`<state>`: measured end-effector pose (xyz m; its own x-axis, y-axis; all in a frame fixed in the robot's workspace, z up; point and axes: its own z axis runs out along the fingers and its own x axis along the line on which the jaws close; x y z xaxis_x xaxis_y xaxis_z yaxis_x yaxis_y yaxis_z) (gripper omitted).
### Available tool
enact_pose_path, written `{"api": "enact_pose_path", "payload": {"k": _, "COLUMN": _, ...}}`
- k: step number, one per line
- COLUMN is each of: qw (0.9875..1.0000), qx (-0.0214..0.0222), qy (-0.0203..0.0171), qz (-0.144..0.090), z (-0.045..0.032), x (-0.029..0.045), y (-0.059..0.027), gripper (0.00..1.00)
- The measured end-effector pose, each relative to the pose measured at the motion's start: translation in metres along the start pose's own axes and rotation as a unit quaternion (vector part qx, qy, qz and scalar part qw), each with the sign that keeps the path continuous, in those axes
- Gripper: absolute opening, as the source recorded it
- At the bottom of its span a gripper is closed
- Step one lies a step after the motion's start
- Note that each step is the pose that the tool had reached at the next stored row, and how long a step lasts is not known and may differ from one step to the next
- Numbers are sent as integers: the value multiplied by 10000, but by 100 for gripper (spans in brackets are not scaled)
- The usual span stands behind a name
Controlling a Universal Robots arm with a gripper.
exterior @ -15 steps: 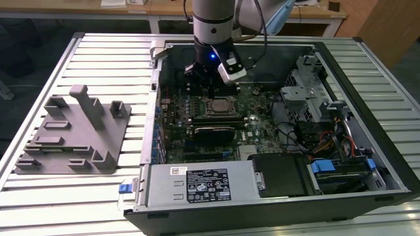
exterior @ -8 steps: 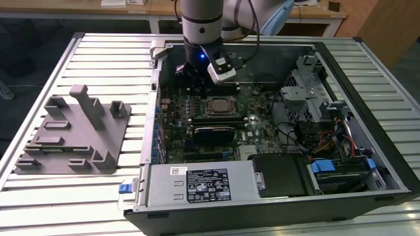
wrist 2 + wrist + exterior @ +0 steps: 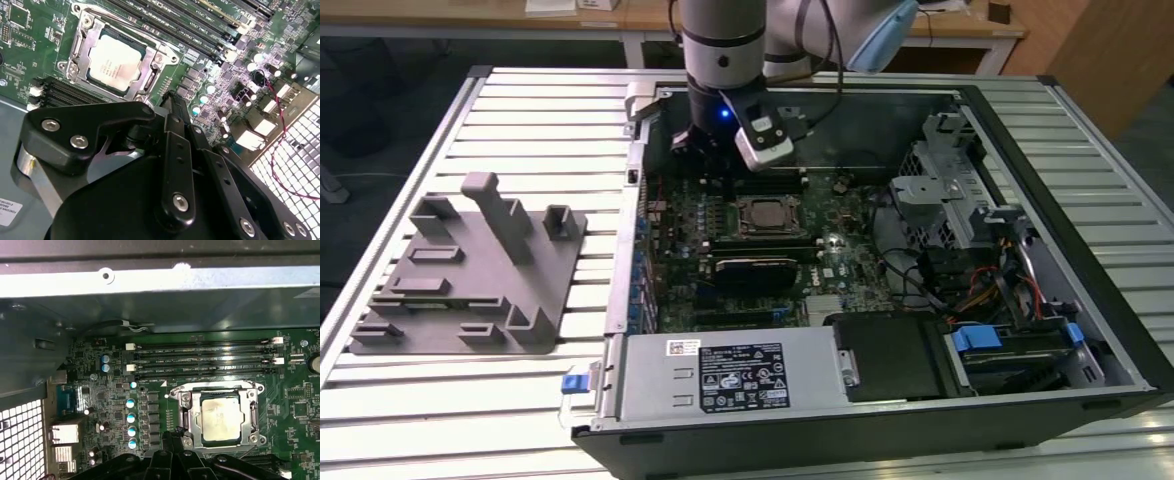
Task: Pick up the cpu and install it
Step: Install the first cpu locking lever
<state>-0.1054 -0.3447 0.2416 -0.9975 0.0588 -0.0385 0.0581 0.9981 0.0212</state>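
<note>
Slatted table (image 3: 520,110), open computer case (image 3: 881,445) lying on it. The arm (image 3: 720,40) reaches down into the far end of the case. Grey tray (image 3: 467,290) with upright posts sits on the table at the exterior view's left, well apart from the case. I see no chip on it.

Power supply (image 3: 720,375) sits at the near end and the green motherboard (image 3: 295,390) covers the case floor.

Gripper (image 3: 174,102) hangs low over the board, just beside the socket (image 3: 182,400). The jaws look clenched together with nothing between them, and they are off the chip.

The cpu (image 3: 221,419) lies flat inside the socket's metal frame, silvery top up, next to the memory slots (image 3: 200,360).

Progress, my call: pick and place look done, since the chip is in the socket and not in the grip. It looks level in both wrist views. I can't tell whether the frame is latched down over it. No cooler on top.

Writing:
- A big black-and-white label (image 3: 744,378) on the power supply, print too small to read.
- A small white sticker (image 3: 680,347) above it, also unreadable.
- Faint etched lines on the cpu lid, not legible.
- White lettering along the memory slots, too fine to read.
- A corner of a white label (image 3: 10,210) in the second wrist view, cut off.
</note>
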Motion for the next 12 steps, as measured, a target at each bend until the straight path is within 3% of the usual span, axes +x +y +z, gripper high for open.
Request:
{"api": "enact_pose_path", "payload": {"k": 8, "qw": 10000, "qx": 0, "qy": 0, "qz": 0, "z": -85, "x": -3, "y": 2, "gripper": 11}}
{"api": "enact_pose_path", "payload": {"k": 12, "qw": 10000, "qx": -1, "qy": -1, "qz": 0, "z": -92, "x": 2, "y": 2, "gripper": 11}}
